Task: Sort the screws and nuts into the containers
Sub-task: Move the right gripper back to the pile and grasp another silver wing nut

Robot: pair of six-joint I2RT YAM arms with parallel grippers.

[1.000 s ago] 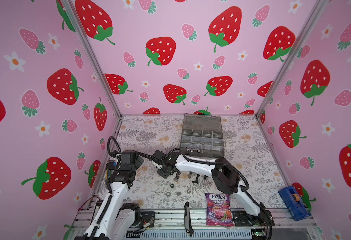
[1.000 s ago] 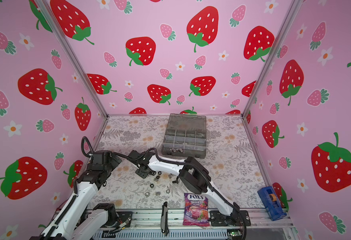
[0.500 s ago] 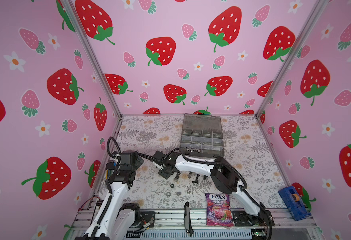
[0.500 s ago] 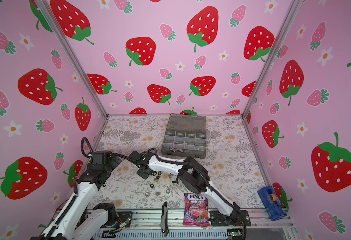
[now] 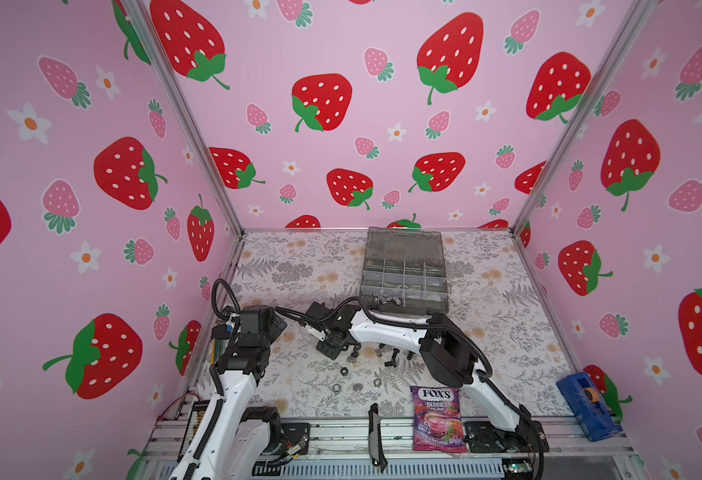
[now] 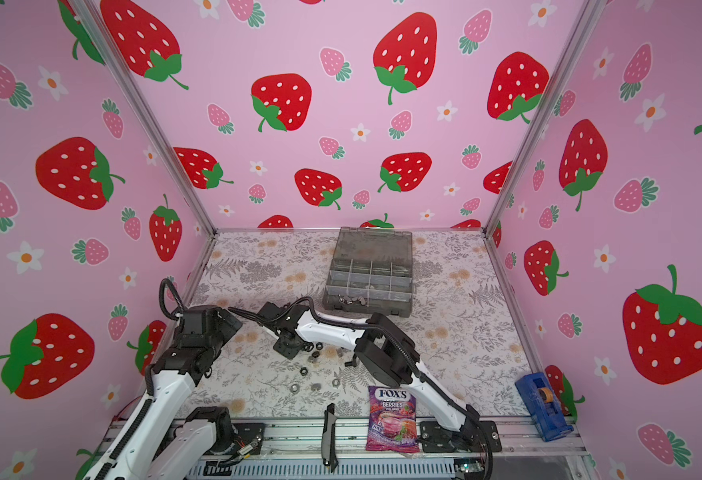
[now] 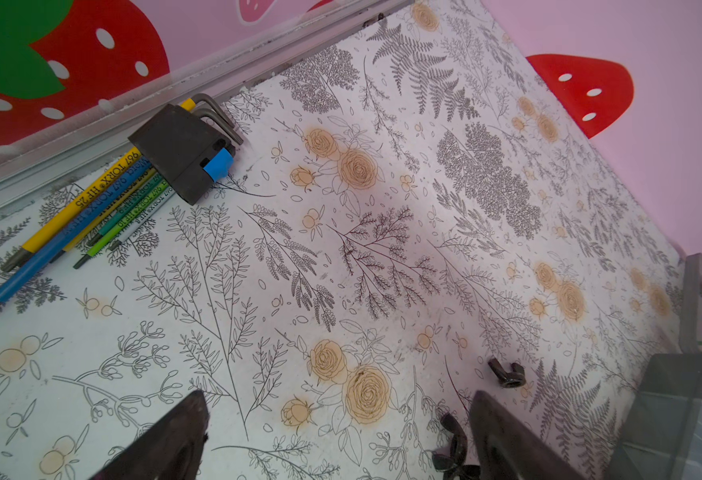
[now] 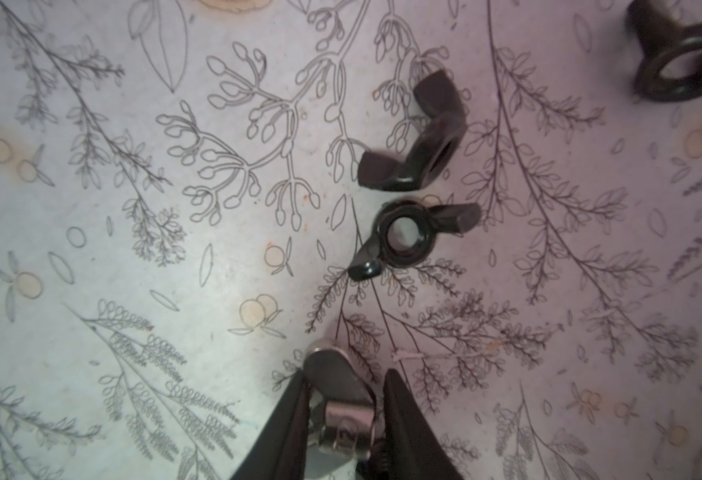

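Left gripper [image 7: 339,411] spread wide, right gripper [image 8: 345,399] pinched (low)

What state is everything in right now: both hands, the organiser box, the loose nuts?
Smoky grey translucent plastic organiser box: lid open, laid back.
Left hand: open, holding nothing.
Right hand: shut on the shiny silver metal winged nut.
Two black metal winged nuts: lying loose, not gripped.
Colour-sleeved Torx key set: keys clipped in its black holder.

Loose nuts [image 5: 343,371] before organiser box [image 5: 424,305]
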